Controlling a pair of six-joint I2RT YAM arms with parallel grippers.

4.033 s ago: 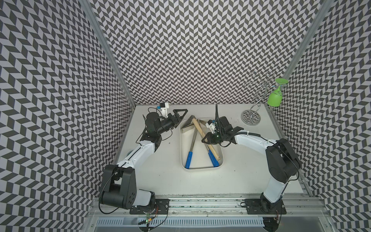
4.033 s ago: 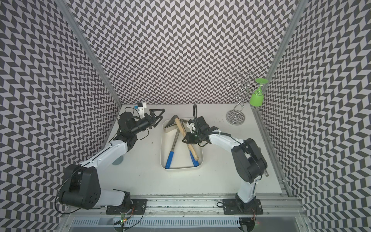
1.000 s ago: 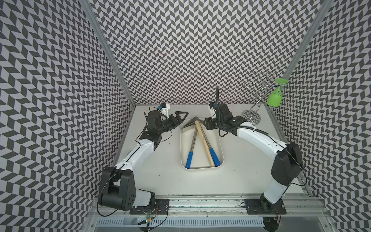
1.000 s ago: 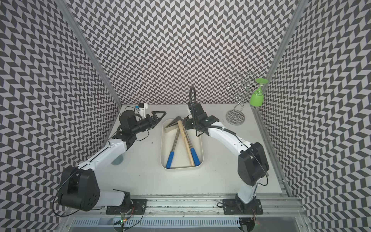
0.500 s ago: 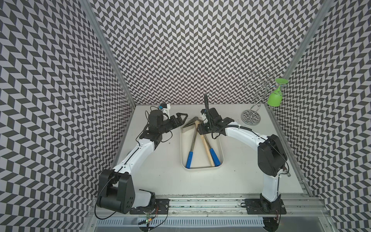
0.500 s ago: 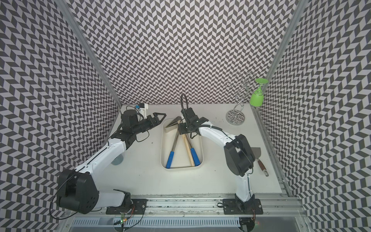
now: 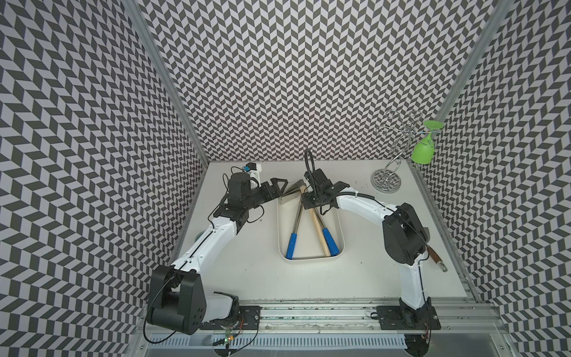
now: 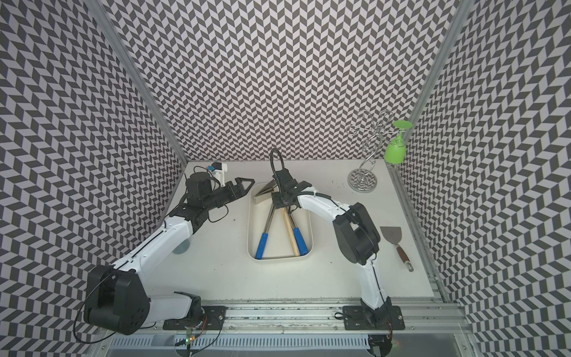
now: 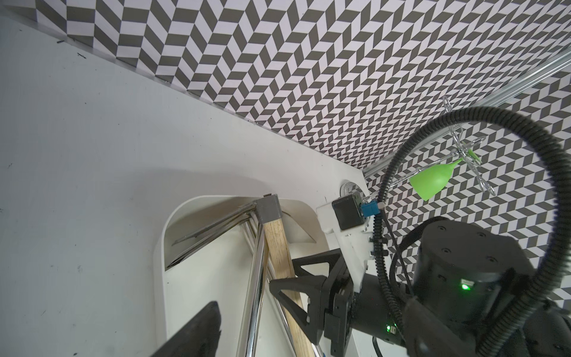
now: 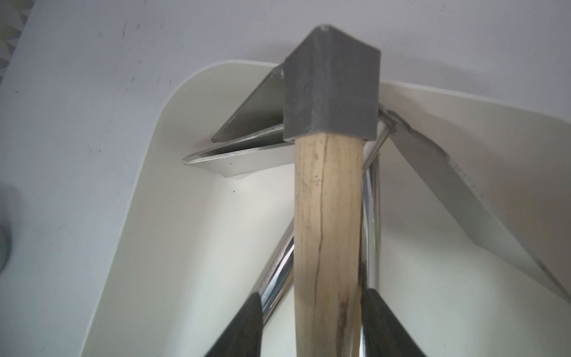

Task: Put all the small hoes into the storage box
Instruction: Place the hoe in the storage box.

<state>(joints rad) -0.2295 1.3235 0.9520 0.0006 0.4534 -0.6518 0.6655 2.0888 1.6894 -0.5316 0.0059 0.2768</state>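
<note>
Clock per the top views, 12 = back wall. The hoe [image 10: 327,216] is inside the box [image 7: 279,228]. Its wooden handle runs roughly 12→5, with the grey head at the 12 end over the blades of the two chrome tools [image 7: 292,244] and the butt in the 5 corner.

The right gripper [image 10: 313,295] sits on the handle just below the head, about half open, fingers [image 10: 241,327] either side of the wood. A sliver of gap shows on one side, so it has let go.

The left gripper [image 7: 281,189] is wide and empty, just off the box's 11 corner over the worktop [image 7: 247,272].

The right arm is nearer, so it's its move. My read: placement is basically done. Next is to open wider and lift straight up so the fingers don't drag the handle.
</note>
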